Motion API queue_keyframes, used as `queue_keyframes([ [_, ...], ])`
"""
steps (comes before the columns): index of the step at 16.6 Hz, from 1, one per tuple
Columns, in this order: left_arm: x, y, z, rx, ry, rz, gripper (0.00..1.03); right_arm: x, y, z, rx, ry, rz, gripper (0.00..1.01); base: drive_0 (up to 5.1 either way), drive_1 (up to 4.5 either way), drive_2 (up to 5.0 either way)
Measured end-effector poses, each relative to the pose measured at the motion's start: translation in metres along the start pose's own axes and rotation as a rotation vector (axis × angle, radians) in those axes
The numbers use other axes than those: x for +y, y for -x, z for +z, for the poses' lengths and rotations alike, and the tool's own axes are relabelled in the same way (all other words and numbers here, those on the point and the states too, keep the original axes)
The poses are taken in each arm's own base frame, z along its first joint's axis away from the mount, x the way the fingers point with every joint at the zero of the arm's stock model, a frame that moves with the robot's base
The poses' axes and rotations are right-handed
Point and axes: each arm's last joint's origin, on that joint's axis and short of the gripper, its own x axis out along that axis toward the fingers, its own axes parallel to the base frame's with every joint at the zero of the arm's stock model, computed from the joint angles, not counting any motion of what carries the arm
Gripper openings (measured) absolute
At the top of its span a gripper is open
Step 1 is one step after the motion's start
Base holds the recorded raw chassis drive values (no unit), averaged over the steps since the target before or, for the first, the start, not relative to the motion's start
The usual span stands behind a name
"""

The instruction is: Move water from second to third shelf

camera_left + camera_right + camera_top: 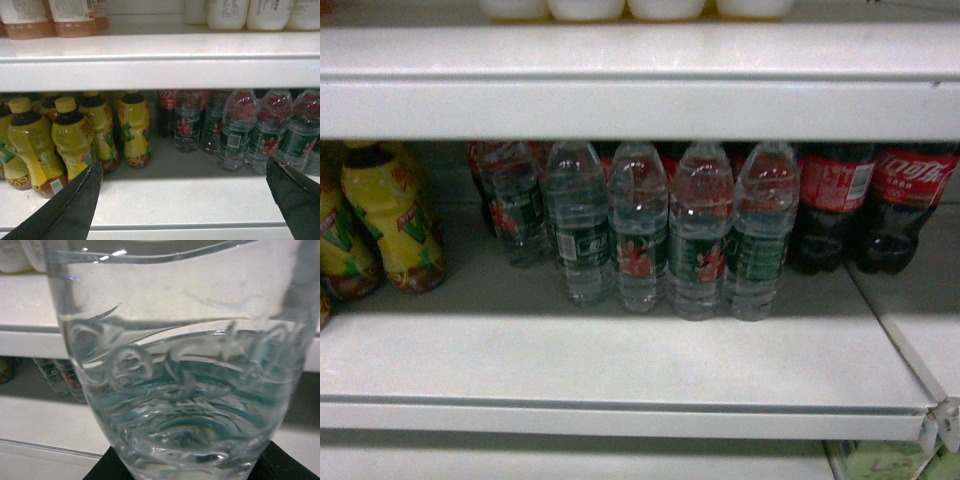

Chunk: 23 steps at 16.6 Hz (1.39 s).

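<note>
Your right end effector [185,471] is clamped on a clear ribbed plastic water bottle [180,365], whose moulded swirls and colourless water fill the right wrist view, with dark pads showing at its bottom corners. Your left end effector [185,200] hangs with its two dark, matte fingers [75,205] spread wide apart before the smooth white metal shelf [620,360]. On that shelf, more green-labelled water bottles [640,230] stand at the middle towards the back, glossy yellow-labelled drink bottles [390,215] at its left end and dark cola bottles with red labels [870,205] at its right end.
</note>
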Motion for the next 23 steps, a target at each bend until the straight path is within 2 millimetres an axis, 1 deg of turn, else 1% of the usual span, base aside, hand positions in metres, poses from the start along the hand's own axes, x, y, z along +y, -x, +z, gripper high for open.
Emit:
queue_keyframes([
  [9, 0.0001, 0.0000, 0.0000, 0.000, 0.000, 0.003, 0.98, 0.0000, 0.0000, 0.0000, 0.000, 0.000, 0.000, 0.39, 0.0, 0.00, 0.0],
  [13, 0.0001, 0.0000, 0.0003, -0.003, 0.000, 0.002, 0.98, 0.0001, 0.0003, 0.0044, -0.020, 0.007, 0.000, 0.39, 0.0, 0.00, 0.0],
  [23, 0.0000, 0.0000, 0.0001, -0.001, 0.000, 0.002, 0.98, 0.0001, 0.0003, 0.0037, -0.013, 0.005, 0.000, 0.39, 0.0, 0.00, 0.0],
])
